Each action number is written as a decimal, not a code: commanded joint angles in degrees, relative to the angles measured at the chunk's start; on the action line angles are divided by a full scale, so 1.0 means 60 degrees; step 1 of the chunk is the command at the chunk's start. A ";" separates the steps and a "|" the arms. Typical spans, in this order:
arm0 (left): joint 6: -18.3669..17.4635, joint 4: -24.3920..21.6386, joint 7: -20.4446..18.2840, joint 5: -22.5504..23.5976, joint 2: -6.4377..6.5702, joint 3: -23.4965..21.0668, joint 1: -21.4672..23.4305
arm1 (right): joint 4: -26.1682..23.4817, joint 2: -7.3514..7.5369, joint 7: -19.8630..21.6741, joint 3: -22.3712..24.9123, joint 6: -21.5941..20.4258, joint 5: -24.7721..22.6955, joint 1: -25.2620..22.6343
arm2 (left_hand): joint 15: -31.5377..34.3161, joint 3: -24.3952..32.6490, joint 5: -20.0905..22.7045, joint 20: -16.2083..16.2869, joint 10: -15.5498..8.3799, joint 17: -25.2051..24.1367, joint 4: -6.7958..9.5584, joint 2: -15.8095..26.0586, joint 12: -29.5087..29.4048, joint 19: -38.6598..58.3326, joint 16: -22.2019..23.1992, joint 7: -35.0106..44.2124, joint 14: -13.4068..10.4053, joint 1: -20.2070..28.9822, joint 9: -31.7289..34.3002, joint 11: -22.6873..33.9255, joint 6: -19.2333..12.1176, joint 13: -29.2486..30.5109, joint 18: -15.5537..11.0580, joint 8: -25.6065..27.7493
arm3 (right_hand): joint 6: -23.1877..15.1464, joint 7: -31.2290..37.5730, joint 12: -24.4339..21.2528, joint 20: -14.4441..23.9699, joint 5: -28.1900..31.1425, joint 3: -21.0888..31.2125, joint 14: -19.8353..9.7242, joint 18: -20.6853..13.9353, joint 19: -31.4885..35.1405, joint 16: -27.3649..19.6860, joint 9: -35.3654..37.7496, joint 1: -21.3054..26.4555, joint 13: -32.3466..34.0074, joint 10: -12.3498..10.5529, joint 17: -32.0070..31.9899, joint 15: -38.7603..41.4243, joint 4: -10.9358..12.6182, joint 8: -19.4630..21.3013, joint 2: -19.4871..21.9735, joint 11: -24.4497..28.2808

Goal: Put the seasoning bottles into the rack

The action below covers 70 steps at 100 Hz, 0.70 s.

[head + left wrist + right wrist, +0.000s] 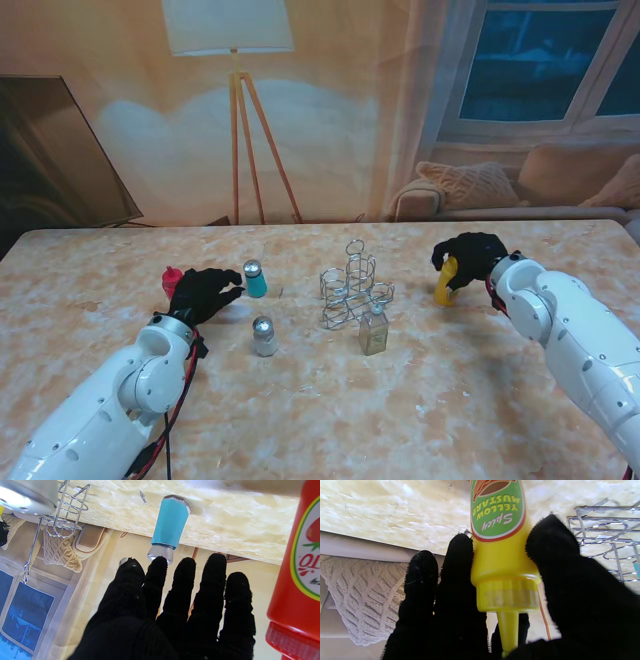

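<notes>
Seasoning bottles are spread over the marble-patterned table [450, 400] around the wire rack [352, 285], which stands empty near the middle. Glass bottle [374, 331] sits just beside the rack on its near side, touching or almost touching the wire; I cannot tell which.

Right hand [468, 258]: clenched around the yellow mustard bottle [445, 282], to the right of the rack and apart from it. Right wrist view shows the thumb [552, 540] on one side of the bottle body and the fingers [460, 555] on the other, nozzle pointing back toward the palm.

Left hand [203, 291]: fingers extended and slightly spread, holding nothing. Left wrist view shows one fingertip [157, 565] at the silver cap of the teal shaker [255, 279]; contact uncertain. Red ketchup bottle [172, 281] stands just beside this hand on its left.

Silver-capped shaker [264, 336] stands alone, nearer to me than the teal one.
</notes>
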 commanded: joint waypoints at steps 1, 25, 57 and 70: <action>-0.0001 -0.0045 -0.0110 0.0019 -0.0020 -0.0018 0.0048 | -0.0017 -0.0052 0.0088 0.0031 -0.0093 -0.0092 -0.0078 | 0.0130 -0.0190 -0.0253 0.0263 -0.0010 -0.0135 0.0271 0.0410 0.0079 0.0071 0.0221 0.0037 0.0097 0.0470 -0.0249 0.0058 -0.0068 -0.0111 0.0180 0.0088 | -0.0810 0.2137 0.0641 0.0231 0.1029 0.1113 -0.1386 -0.0188 0.0241 0.0318 0.1201 0.1686 0.0537 -0.1581 0.0197 0.0590 0.0203 0.0250 0.0602 0.1252; -0.0026 -0.0030 -0.0093 0.0017 -0.0021 -0.0028 0.0046 | -0.0371 -0.0057 -0.0009 0.0360 -0.0382 -0.0263 -0.0100 | 0.0130 -0.0192 -0.0234 0.0265 -0.0009 -0.0136 0.0270 0.0409 0.0081 0.0074 0.0221 0.0050 0.0102 0.0472 -0.0242 0.0062 -0.0049 -0.0112 0.0192 0.0095 | -0.0781 0.2167 0.0654 0.0290 0.1036 0.1199 -0.1379 -0.0143 0.0207 0.0345 0.1210 0.1675 0.0521 -0.1581 0.0188 0.0654 0.0191 0.0191 0.0591 0.1302; -0.0026 -0.0022 -0.0077 0.0025 -0.0021 -0.0050 0.0053 | -0.0611 -0.0149 -0.0021 0.0287 -0.0916 -0.0017 0.0375 | 0.0125 -0.0195 -0.0220 0.0264 -0.0008 -0.0141 0.0271 0.0408 0.0081 0.0072 0.0218 0.0056 0.0106 0.0475 -0.0246 0.0060 -0.0043 -0.0118 0.0191 0.0098 | -0.0745 0.2159 0.0687 0.0353 0.1030 0.1279 -0.1388 -0.0077 0.0188 0.0388 0.1194 0.1671 0.0526 -0.1534 0.0198 0.0715 0.0172 0.0119 0.0569 0.1319; -0.0026 -0.0021 -0.0077 0.0025 -0.0021 -0.0050 0.0053 | -0.0443 -0.0252 -0.0206 -0.0044 -0.1035 0.0318 0.0772 | 0.0127 -0.0196 -0.0225 0.0264 -0.0015 -0.0143 0.0271 0.0409 0.0083 0.0072 0.0220 0.0055 0.0109 0.0475 -0.0238 0.0064 -0.0051 -0.0118 0.0185 0.0098 | -0.0725 0.2139 0.0695 0.0372 0.1024 0.1305 -0.1403 -0.0083 0.0181 0.0393 0.1187 0.1656 0.0536 -0.1522 0.0195 0.0726 0.0161 0.0078 0.0561 0.1312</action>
